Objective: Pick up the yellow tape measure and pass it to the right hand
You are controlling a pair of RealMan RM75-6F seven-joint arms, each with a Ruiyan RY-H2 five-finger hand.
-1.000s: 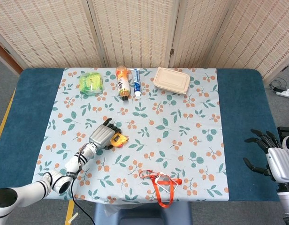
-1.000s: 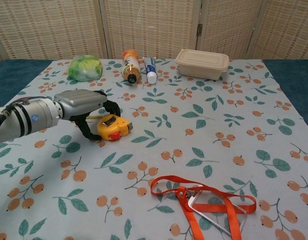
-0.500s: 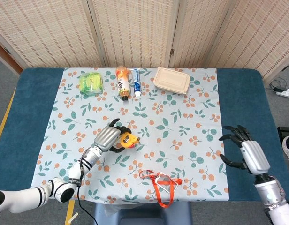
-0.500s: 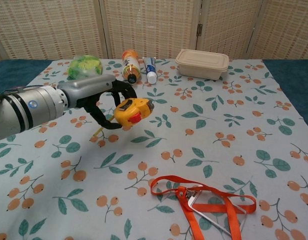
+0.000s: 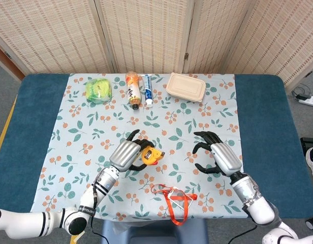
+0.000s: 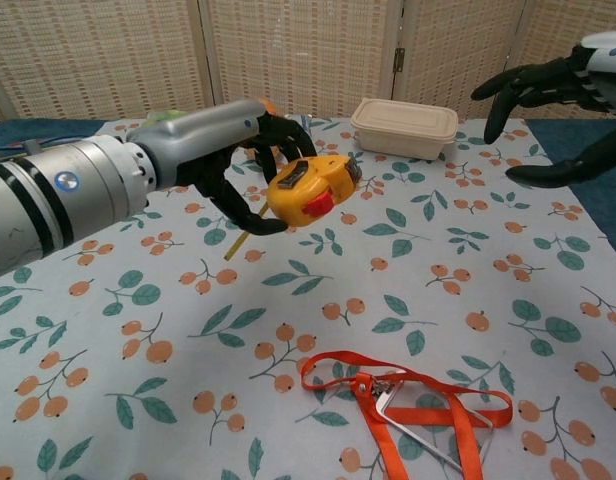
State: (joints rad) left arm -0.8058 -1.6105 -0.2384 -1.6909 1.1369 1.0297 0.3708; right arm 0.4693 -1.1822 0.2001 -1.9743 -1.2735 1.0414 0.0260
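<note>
- Chest view: the left hand (image 6: 233, 150) grips the yellow tape measure (image 6: 310, 187), lifted above the tabletop's middle.
- The right hand (image 6: 558, 95) hangs near it, fingers spread, empty.
- Handover step: next, bring them together so the right hand's fingers can close.

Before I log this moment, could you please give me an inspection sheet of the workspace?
Surface: floral cloth over a blue table.
Job's things: yellow tape measure lifted off the cloth.
Clutter: green bag, orange bottle, toothpaste tube and lidded box along the far edge; orange lanyard near the front.
Robot hands: left robot hand holds the tape measure; right robot hand spread, holding nothing.
Cables: power strip on the floor.
Surroundings: woven screens behind.
</note>
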